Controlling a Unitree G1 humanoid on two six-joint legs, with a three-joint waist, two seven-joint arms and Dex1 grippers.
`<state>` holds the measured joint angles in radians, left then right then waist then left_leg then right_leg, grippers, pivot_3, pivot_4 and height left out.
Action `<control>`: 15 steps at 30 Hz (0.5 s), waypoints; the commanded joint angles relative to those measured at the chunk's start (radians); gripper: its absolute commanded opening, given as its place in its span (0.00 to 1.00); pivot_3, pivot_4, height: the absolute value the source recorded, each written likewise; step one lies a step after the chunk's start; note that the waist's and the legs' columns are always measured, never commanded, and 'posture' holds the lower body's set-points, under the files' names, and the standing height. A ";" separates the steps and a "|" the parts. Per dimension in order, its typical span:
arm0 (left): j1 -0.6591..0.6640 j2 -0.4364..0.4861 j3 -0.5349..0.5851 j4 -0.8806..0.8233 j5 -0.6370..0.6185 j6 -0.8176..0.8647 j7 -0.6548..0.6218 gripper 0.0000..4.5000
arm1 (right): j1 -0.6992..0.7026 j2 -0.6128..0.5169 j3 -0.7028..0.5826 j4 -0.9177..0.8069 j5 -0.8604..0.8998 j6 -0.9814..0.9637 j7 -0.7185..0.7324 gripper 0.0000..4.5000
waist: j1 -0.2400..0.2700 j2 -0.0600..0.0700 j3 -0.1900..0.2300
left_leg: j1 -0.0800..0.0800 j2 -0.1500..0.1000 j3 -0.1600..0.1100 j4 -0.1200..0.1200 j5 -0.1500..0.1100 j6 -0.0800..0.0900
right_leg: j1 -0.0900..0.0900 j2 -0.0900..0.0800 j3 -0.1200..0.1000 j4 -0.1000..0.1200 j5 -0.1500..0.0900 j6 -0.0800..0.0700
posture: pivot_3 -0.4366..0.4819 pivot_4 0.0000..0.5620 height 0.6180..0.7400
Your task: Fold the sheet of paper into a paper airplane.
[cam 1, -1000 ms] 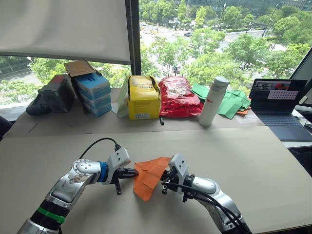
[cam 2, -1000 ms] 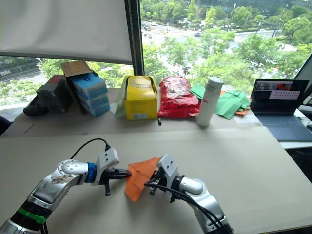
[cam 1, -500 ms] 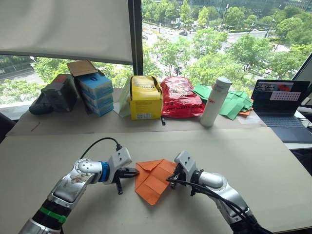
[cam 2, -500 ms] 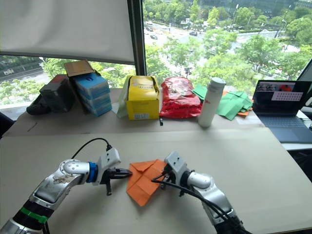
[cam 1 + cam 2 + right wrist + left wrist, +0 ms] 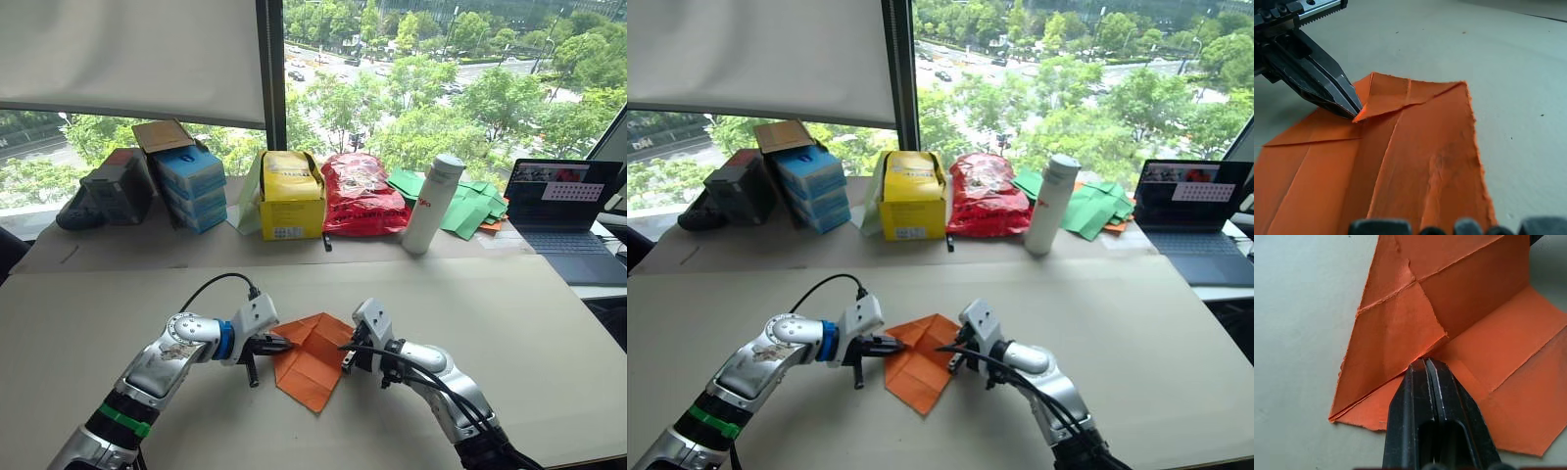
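Note:
The sheet of paper [image 5: 312, 364] is bright orange, partly folded with creases and a raised flap, and lies on the tan table near its front. My left gripper [image 5: 284, 345] is shut, and its tips rest on the paper's left side at the flap's edge [image 5: 1425, 363]. In the right wrist view the left gripper [image 5: 1355, 113] touches the corner of the lifted flap. My right gripper [image 5: 347, 354] sits at the paper's right edge, with the paper [image 5: 1420, 161] running up to it.
Along the back of the table stand blue boxes [image 5: 186, 186], a yellow box [image 5: 290, 196], a red crinkly bag [image 5: 361, 194], a white bottle [image 5: 429, 204], green papers [image 5: 470, 208] and a laptop [image 5: 563, 211].
The paper, held up off the table a second ago, now lies lower and flatter. My left gripper has moved right onto the paper's flap.

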<state>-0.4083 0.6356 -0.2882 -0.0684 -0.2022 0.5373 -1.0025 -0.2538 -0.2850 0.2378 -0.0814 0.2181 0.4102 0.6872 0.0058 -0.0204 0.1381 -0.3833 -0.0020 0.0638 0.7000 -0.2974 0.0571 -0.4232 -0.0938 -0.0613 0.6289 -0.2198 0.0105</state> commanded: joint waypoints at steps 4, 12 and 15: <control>-0.061 -0.018 -0.027 0.083 0.036 -0.069 -0.038 0.01 | 0.025 0.022 0.013 -0.098 0.026 -0.015 0.010 0.00 | 0.002 0.000 0.000 | 0.000 0.000 0.000 0.000 0.000 0.000 | 0.000 0.000 0.000 0.000 0.000 0.000 | 0.48 0.27 1.00; -0.074 -0.028 -0.041 0.108 0.053 -0.109 -0.080 0.01 | 0.039 0.041 0.026 -0.137 0.017 0.012 -0.013 0.00 | 0.005 0.000 0.000 | -0.001 0.000 0.000 0.002 0.000 0.000 | 0.000 0.000 -0.001 0.000 0.000 0.000 | 0.48 0.27 1.00; -0.071 -0.022 -0.035 0.106 0.057 -0.113 -0.088 0.01 | 0.044 0.020 0.026 -0.128 0.001 0.012 -0.014 0.00 | 0.004 0.000 0.000 | -0.001 0.000 0.000 0.002 0.000 0.000 | 0.000 0.000 0.000 0.000 0.000 0.000 | 0.48 0.27 1.00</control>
<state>-0.4731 0.6074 -0.3170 0.0392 -0.1561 0.4320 -1.0752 -0.2121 -0.2546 0.2680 -0.1769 0.2179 0.4199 0.6736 0.0101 -0.0203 0.1381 -0.3841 -0.0022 0.0639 0.7023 -0.2974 0.0572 -0.4230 -0.0938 -0.0616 0.6290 -0.2198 0.0106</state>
